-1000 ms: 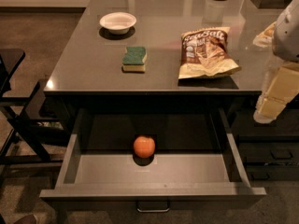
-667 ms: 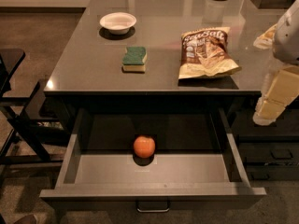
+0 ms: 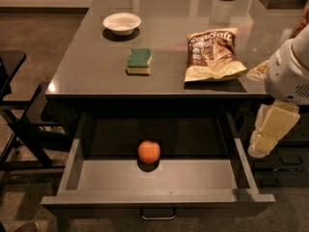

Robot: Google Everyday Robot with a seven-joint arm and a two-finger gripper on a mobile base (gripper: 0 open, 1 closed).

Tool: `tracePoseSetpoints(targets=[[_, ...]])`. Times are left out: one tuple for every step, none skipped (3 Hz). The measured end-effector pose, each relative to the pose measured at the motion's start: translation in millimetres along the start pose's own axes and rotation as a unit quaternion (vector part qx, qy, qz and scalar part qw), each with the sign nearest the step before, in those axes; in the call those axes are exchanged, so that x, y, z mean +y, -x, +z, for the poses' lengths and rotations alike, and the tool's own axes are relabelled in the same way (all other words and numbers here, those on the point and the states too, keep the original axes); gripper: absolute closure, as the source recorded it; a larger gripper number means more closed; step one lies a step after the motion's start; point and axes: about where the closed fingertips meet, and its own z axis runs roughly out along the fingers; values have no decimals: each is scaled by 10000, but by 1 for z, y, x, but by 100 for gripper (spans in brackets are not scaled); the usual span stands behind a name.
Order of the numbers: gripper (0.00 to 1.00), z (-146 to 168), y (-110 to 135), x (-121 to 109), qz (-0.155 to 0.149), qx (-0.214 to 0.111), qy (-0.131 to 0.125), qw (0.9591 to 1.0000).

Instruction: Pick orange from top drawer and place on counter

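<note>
The orange (image 3: 149, 151) is vivid inside the grey top drawer (image 3: 154, 197); behind the drawer: glossy dark-grey surface (image 3: 89, 66), green-and-yellow sponge (image 3: 139, 61), white bowl (image 3: 121, 22), brown-and-cream bag (image 3: 212, 54); right of it, the cream end effector (image 3: 263, 141)

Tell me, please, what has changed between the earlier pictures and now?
The gripper has moved down. The gripper is at the right, beside the open top drawer and apart from the orange lying in it. The sponge, bowl and chip bag sit on the counter as before.

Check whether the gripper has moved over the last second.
Yes. The gripper, right of the top drawer, has come down: it now hangs below the front edge of the counter.
</note>
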Motion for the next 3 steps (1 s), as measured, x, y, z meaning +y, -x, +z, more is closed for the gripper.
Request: tracePoseSetpoints(targets=[[0,0,0,0,1,-1,1,10000],[0,31,3,16,236,-160,204,9994],[0,77,3,27,827,-476,403,9946]])
